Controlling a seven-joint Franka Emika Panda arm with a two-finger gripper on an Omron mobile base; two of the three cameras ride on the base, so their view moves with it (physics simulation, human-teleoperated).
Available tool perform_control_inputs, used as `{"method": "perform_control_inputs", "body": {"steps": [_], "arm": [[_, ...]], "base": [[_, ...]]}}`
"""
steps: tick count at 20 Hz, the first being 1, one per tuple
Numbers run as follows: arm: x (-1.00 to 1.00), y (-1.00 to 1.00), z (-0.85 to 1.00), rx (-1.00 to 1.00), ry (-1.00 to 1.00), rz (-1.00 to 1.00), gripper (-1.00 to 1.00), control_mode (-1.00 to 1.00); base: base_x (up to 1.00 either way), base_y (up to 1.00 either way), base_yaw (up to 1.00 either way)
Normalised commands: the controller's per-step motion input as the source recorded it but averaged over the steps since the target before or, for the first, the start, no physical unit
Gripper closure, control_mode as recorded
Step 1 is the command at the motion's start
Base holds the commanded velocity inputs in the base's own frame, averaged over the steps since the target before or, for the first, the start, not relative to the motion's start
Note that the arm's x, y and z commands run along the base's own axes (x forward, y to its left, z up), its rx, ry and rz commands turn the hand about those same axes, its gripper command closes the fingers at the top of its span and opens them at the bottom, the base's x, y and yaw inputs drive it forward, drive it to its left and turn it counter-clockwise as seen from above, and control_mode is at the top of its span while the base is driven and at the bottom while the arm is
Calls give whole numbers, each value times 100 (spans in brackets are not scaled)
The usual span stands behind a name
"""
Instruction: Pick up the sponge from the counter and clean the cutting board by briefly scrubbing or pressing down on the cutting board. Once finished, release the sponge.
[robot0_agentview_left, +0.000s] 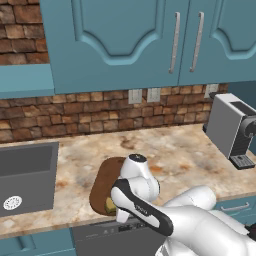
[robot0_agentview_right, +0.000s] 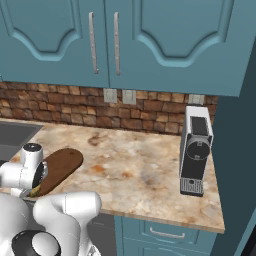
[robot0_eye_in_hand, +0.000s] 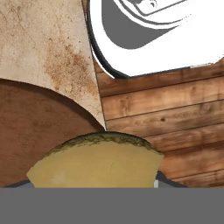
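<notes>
The hand view shows the yellow-olive sponge (robot0_eye_in_hand: 98, 162) close up, pinched in the tool (robot0_eye_in_hand: 94, 186); the left base view shows it over the cutting board's (robot0_agentview_left: 105, 180) near end on the tabletop (robot0_agentview_left: 180, 155).

Grey coffee machine (robot0_agentview_left: 233, 130) at right; sink basin (robot0_agentview_left: 26, 176) at left.

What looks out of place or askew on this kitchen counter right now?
Nothing is spilled or damaged. The cutting board lies at a slant near the counter's front edge, and the sponge sits between the gripper's fingers over it.
</notes>
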Motion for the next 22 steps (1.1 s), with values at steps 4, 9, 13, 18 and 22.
{"method": "perform_control_inputs", "body": {"steps": [4, 9, 13, 18, 22], "arm": [[26, -56, 25, 0, 9, -1, 100, -100], [14, -86, 14, 0, 9, -1, 100, -100], [28, -100, 0, 0, 3, 0, 100, -100], [45, -100, 0, 0, 1, 0, 100, -100], [38, -100, 0, 0, 0, 0, 100, -100]], "base": [[0, 0, 0], [0, 0, 0], [0, 0, 0], [0, 0, 0], [0, 0, 0]]}}
